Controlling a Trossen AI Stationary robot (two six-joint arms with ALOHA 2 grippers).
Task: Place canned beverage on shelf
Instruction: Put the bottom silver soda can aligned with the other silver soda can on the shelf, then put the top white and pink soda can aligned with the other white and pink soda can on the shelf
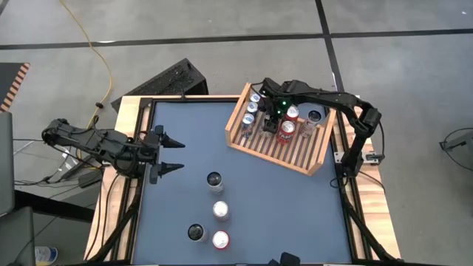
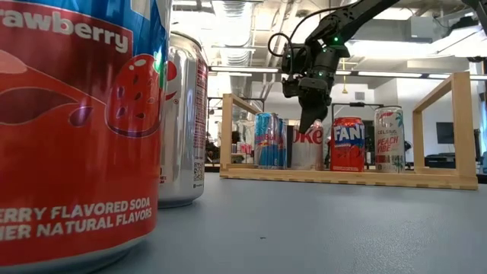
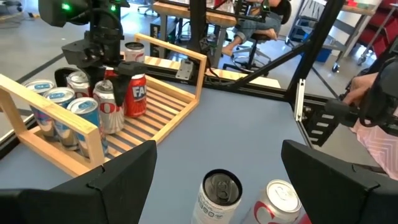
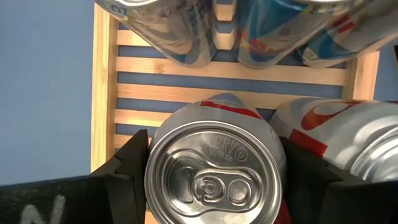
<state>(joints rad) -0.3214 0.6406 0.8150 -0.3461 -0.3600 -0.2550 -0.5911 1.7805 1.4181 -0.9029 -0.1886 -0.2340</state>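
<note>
The shelf [image 1: 295, 151] is a light wooden rack with a slatted base, standing at the table's far right. Several cans stand in it: blue ones [image 2: 268, 141], a red one [image 2: 348, 144] and a white one [image 2: 388, 139]. My right gripper [image 2: 308, 122] points steeply down into the shelf, opening around a silver can with red lettering [image 4: 214, 168] that stands beside the blue cans. In the high view the gripper [image 1: 270, 118] hides that can. At the table's left side my left gripper [image 1: 179, 155] hangs open above the table, with nothing between its fingers. My right gripper has the silver can's upper rim [image 4: 149, 171] between its two fingers, one on each side of the top. The fingers [image 2: 306, 125] come from above, pointing steeply down. The can stands upright on the shelf's slats [image 2: 308, 164].
Several loose cans stand on the blue table near its front edge: a dark-topped one [image 1: 214, 180], a silver one [image 1: 220, 210], another dark-topped one [image 1: 196, 233] and a red one [image 1: 220, 240]. The shelf's raised boards [image 3: 84, 134] wall in its cans. A person sits beyond the table [image 3: 261, 18].
</note>
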